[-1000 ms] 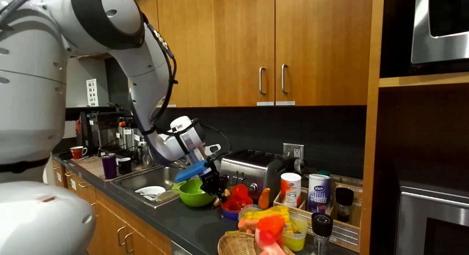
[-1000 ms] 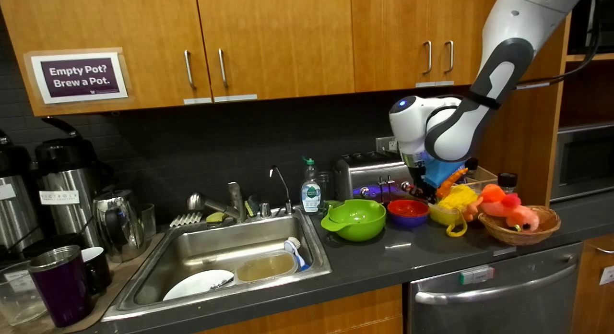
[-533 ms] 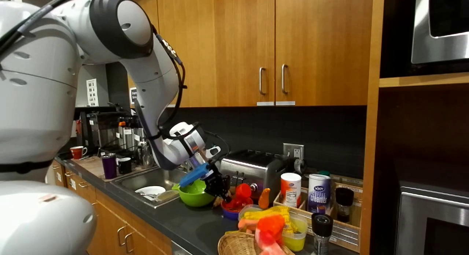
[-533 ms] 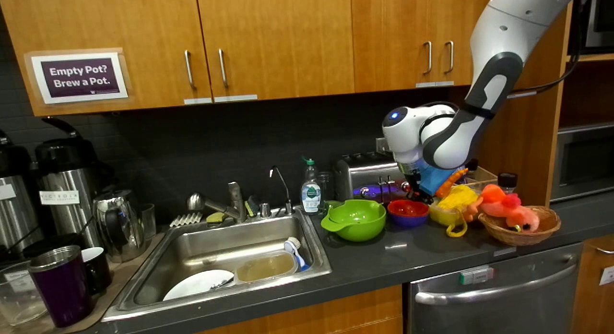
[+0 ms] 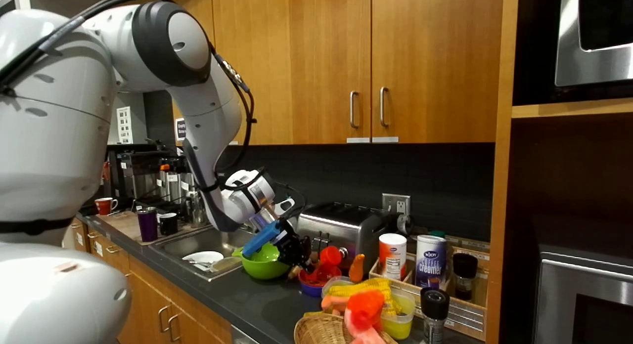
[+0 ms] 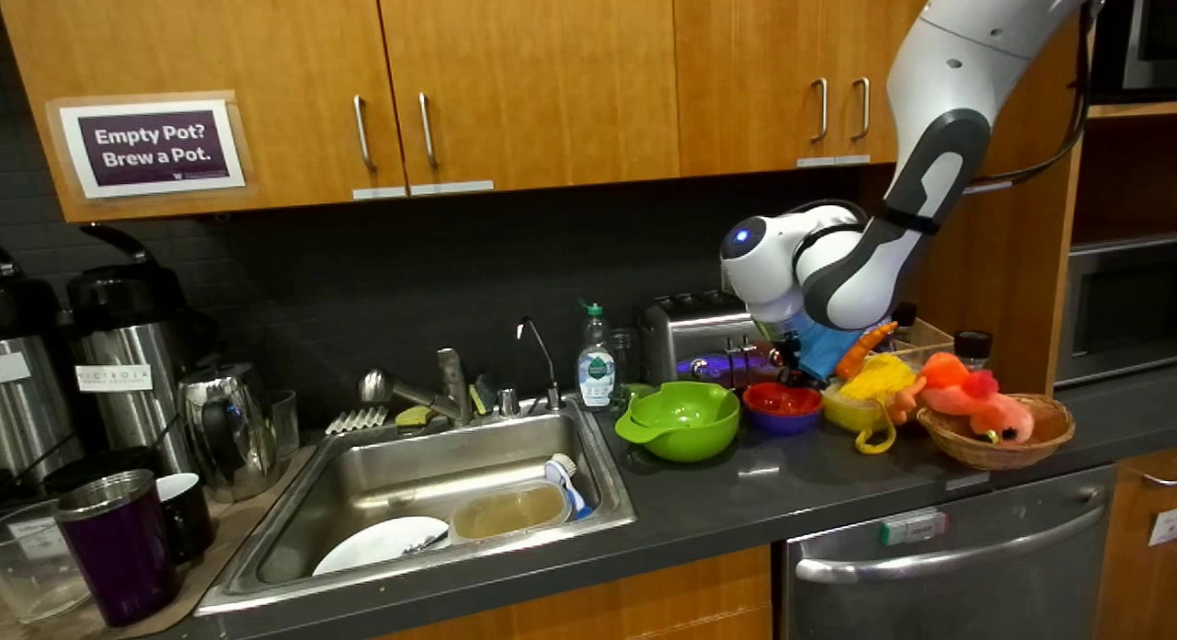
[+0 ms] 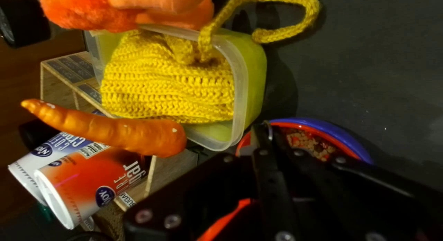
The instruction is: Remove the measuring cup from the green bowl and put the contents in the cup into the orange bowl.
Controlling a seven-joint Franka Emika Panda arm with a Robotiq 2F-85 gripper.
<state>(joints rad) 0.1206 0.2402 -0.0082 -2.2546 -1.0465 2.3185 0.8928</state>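
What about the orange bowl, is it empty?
No, the wrist view shows small tan pieces lying inside the orange bowl.

Wooden cabinets (image 6: 533, 79) hang before me above the steel sink (image 6: 418, 470), a dark tiled wall (image 6: 395, 272) behind it, the dark surface (image 6: 690, 502) around it, wooden cupboards (image 5: 148, 294) beneath it and a steel-fronted appliance (image 6: 947, 612) to its right.
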